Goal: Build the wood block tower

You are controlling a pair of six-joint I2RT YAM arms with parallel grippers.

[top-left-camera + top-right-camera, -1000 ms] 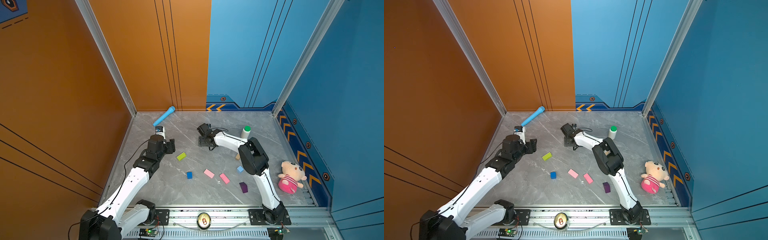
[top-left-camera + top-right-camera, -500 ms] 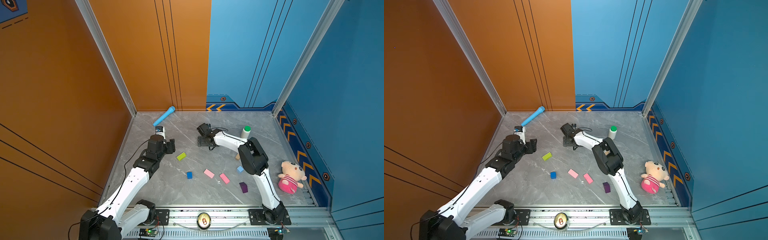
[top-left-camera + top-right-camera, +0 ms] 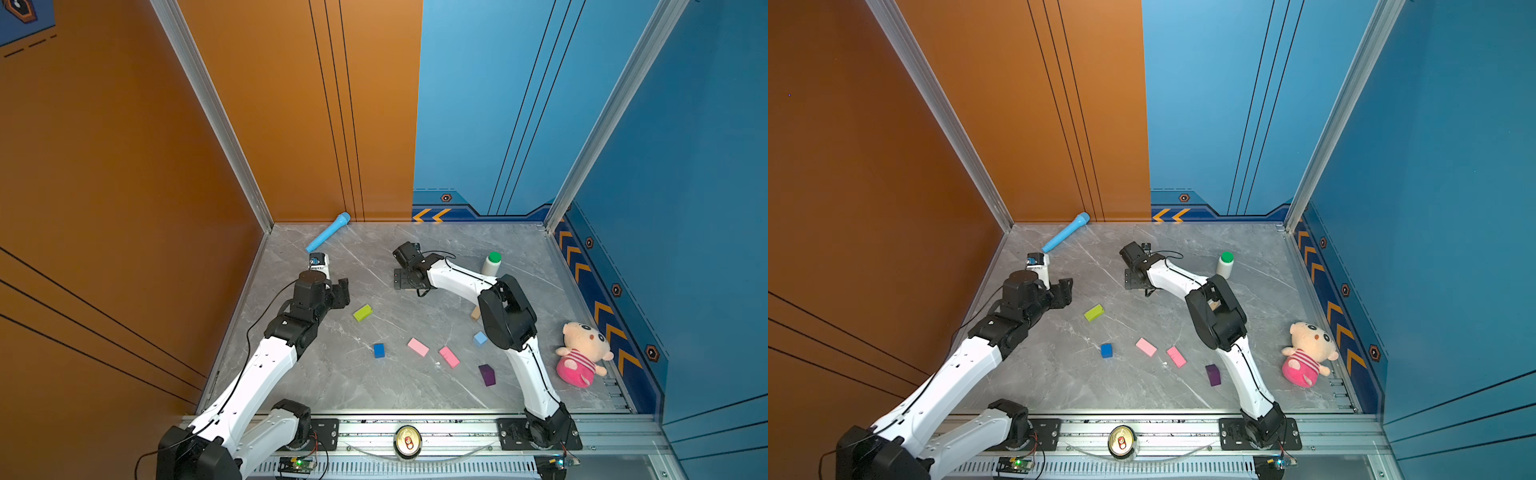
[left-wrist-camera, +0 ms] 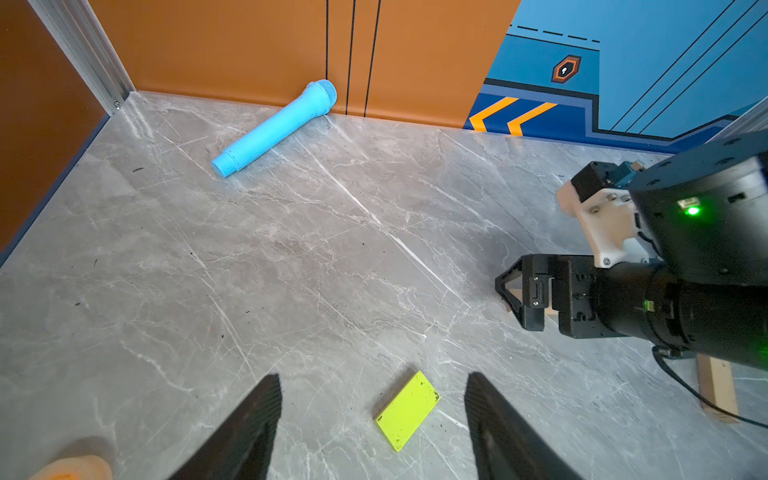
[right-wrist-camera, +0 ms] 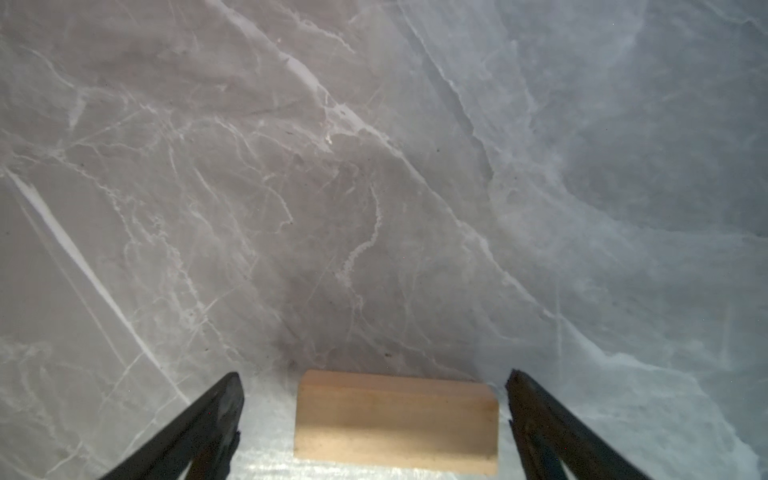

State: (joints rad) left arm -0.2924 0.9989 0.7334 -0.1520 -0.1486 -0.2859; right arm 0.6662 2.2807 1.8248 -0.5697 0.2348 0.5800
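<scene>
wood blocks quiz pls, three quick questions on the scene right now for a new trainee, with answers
1. True or false: a tan bar lies between the right arm's jaws, which stand open and touch it on neither side.
2. Which block lies nearest the left arm's jaws? A) lime-green bar B) dark-purple peaked block C) light-blue cube
3. In a top view, how many pink bars lie on the marble floor?
Key: 1 true; 2 A; 3 two.
</scene>
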